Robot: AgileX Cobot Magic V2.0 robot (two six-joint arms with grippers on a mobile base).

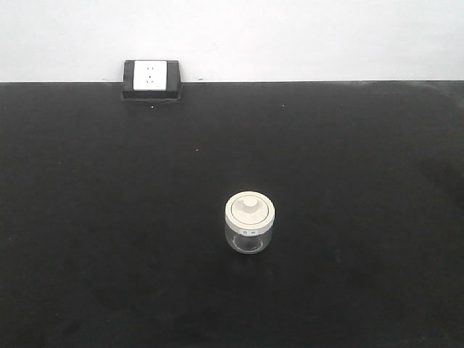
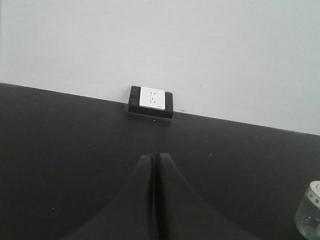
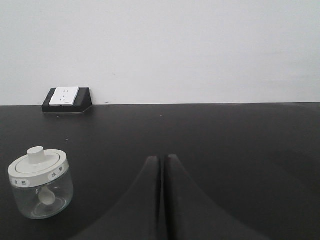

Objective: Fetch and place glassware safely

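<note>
The glassware, a small squat clear jar with a cream-white round lid and centre knob, stands upright on the black table, near the middle. In the right wrist view the glassware is at the lower left, well left of my right gripper, which is shut with nothing in it. In the left wrist view only an edge of the glassware shows at the far right, apart from my left gripper, also shut and empty. Neither gripper shows in the front view.
A white socket in a black housing sits at the table's far edge against the pale wall, back left. The socket also appears ahead of the left gripper, and the socket is at the far left in the right wrist view.
</note>
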